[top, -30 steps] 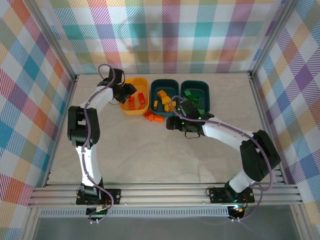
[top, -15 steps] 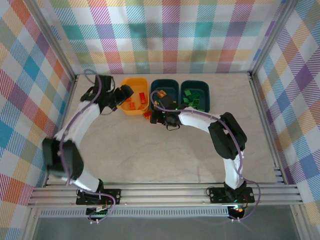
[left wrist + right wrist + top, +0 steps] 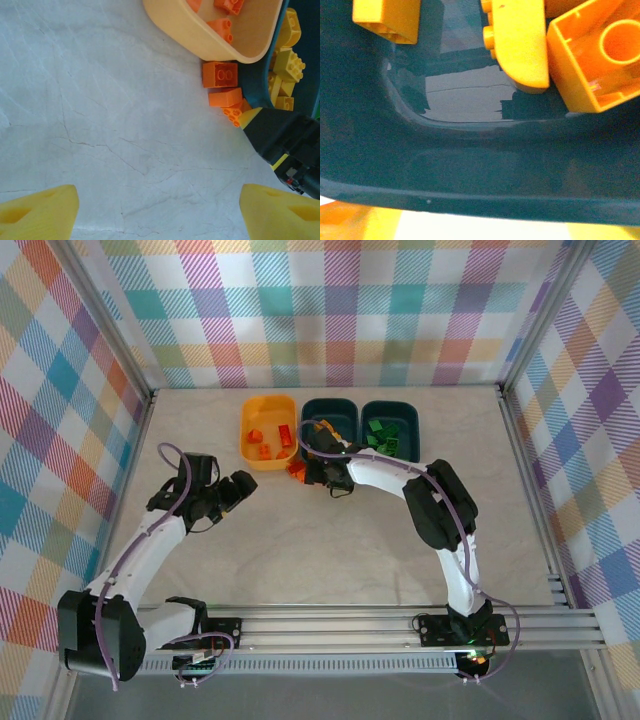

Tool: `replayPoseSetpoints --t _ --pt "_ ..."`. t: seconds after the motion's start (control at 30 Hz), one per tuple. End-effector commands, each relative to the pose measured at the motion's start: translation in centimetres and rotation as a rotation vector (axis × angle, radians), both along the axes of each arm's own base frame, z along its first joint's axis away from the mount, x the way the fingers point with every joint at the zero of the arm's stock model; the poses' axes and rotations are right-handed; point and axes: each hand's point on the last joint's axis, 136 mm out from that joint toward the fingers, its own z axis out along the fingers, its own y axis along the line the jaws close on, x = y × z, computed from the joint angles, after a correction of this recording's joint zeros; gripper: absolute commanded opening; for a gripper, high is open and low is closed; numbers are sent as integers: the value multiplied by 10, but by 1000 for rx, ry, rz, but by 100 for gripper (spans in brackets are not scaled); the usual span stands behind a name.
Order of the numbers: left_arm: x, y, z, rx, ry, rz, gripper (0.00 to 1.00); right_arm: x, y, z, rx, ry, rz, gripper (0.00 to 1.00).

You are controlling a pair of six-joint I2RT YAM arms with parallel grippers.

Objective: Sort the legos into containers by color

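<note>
Tabletop (image 3: 330,560): pale marbled surface with hairline veins. Plaid walls (image 3: 330,310) on three sides, aluminium rail (image 3: 330,618) at 6 o'clock.
Row at 12 o'clock: orange-yellow tub (image 3: 243,430), middle teal tub (image 3: 330,401), right teal tub (image 3: 417,435).
Loose orange legos (image 3: 220,74): on tabletop, at orange-yellow tub's 5 o'clock.
Yellow legos (image 3: 520,45): inside middle teal tub.
Left gripper (image 3: 240,488): at 9 o'clock, fingers wide apart.
Right gripper (image 3: 312,470): at middle teal tub's 7 o'clock corner; fingers wide apart.
</note>
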Motion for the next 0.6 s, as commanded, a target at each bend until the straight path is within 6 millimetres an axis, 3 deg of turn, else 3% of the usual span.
replayPoseSetpoints --t 0.0,0.3,0.57 --pt "0 -2 2 -6 -22 -18 84 -8 -17 -11 -88 14 -21 81" --pt "-1 -4 -7 -15 -7 -21 84 -26 -66 -6 -177 -7 -45 81" --pt "2 -7 -9 -26 -2 -20 84 -31 -29 25 -64 -93 124 82"
